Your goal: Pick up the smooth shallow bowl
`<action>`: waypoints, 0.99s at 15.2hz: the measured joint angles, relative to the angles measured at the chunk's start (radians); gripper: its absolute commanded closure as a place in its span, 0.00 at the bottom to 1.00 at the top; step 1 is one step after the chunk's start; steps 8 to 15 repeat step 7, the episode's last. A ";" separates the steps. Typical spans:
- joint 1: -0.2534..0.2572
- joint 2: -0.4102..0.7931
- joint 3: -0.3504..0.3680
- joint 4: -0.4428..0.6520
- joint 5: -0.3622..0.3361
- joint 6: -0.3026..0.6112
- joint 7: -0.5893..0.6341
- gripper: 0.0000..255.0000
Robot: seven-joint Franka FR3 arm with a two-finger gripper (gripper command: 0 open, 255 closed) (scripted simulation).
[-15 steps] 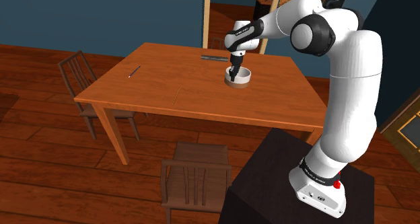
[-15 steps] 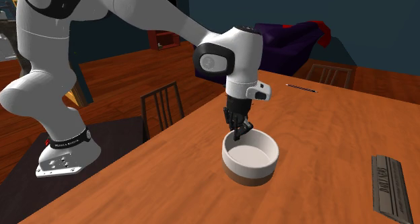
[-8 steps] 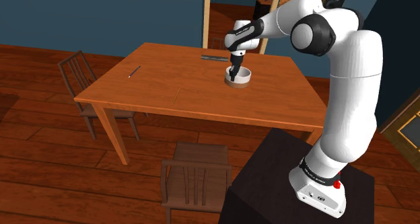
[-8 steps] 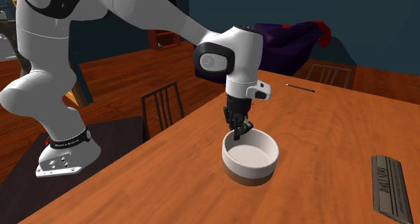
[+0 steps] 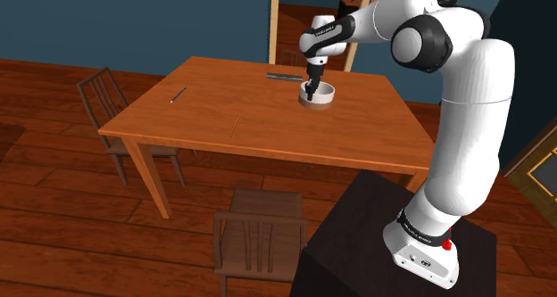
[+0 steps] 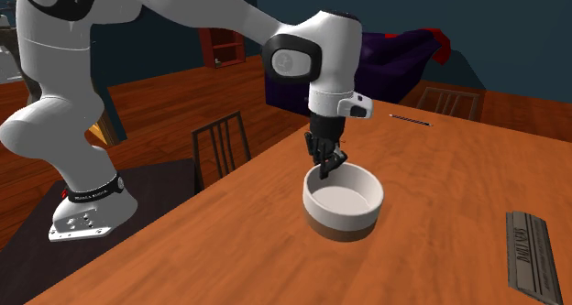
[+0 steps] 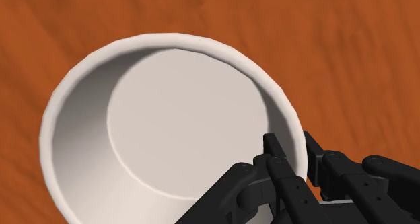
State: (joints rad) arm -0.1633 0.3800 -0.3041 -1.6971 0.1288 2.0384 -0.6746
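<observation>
A plain white shallow bowl [image 5: 321, 94] with a brown base hangs a little above the wooden table [image 5: 223, 117], its shadow on the wood below. My black gripper [image 5: 310, 92] is shut on the bowl's rim, on the side nearest the arm. In the second exterior view the bowl [image 6: 346, 202] hangs slightly tilted under the gripper [image 6: 325, 168]. In the wrist view one finger sits inside the bowl [image 7: 175, 135] and the other outside, and the gripper [image 7: 299, 170] clasps the wall between them.
A thin dark pen [image 5: 178, 95] lies toward the shoulder view's left. A dark flat bar [image 5: 285, 75] lies at the table's far edge, behind the bowl. Wooden chairs stand at the table's left end [image 5: 112, 99] and near side [image 5: 259, 237]. The dark stand [image 5: 357, 242] is at lower right.
The gripper has risen with the bowl in its grip. The bowl has left the table and hangs slightly above it.
</observation>
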 measured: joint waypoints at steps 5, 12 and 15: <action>0.003 -0.025 -0.004 0.030 -0.010 -0.054 0.008 1.00; 0.002 -0.031 -0.005 0.046 -0.012 -0.075 0.007 1.00; 0.002 -0.031 -0.005 0.046 -0.012 -0.075 0.007 1.00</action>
